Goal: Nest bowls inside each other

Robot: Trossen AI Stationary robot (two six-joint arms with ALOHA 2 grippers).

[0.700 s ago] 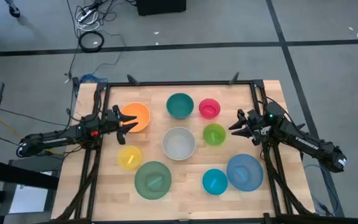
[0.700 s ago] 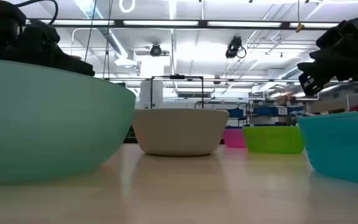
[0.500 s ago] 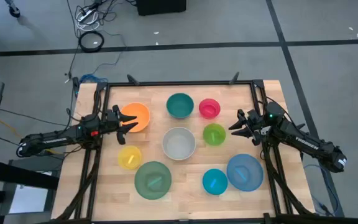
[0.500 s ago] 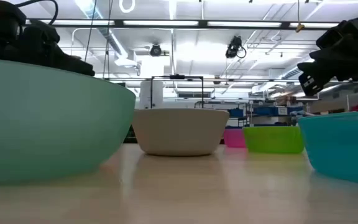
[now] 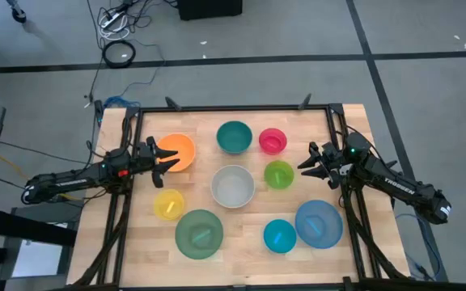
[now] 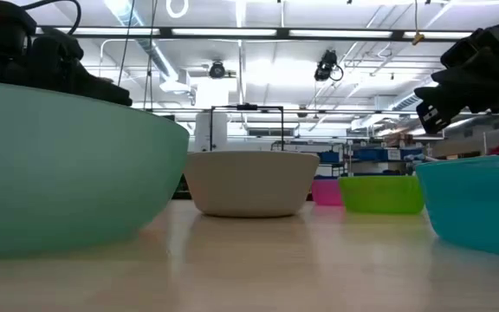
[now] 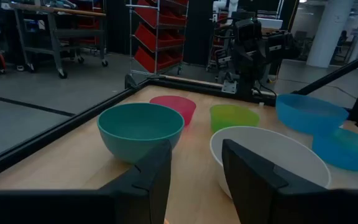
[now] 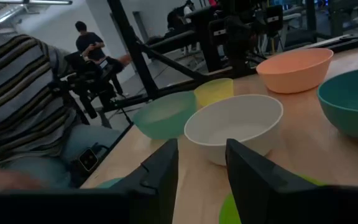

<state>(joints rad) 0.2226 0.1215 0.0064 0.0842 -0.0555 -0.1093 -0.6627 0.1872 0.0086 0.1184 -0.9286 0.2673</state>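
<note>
Nine bowls stand rim up on the wooden table: orange (image 5: 179, 150), teal (image 5: 234, 137), pink (image 5: 273, 141), lime green (image 5: 279, 175), grey-white (image 5: 232, 185), yellow (image 5: 168, 204), pale green (image 5: 199, 234), cyan (image 5: 279, 235) and blue (image 5: 319, 223). None is inside another. My left gripper (image 5: 167, 159) is open over the orange bowl's left rim, pointing toward the teal bowl (image 7: 140, 127) and the grey-white bowl (image 7: 269, 158). My right gripper (image 5: 304, 166) is open just right of the lime green bowl, facing the grey-white bowl (image 8: 235, 127). Neither holds anything.
A black frame (image 5: 233, 107) borders the table's far edge and sides. Bare wood lies between the bowls. Beyond the table's near side a person in a striped top (image 8: 17, 112) sits, with other people farther back.
</note>
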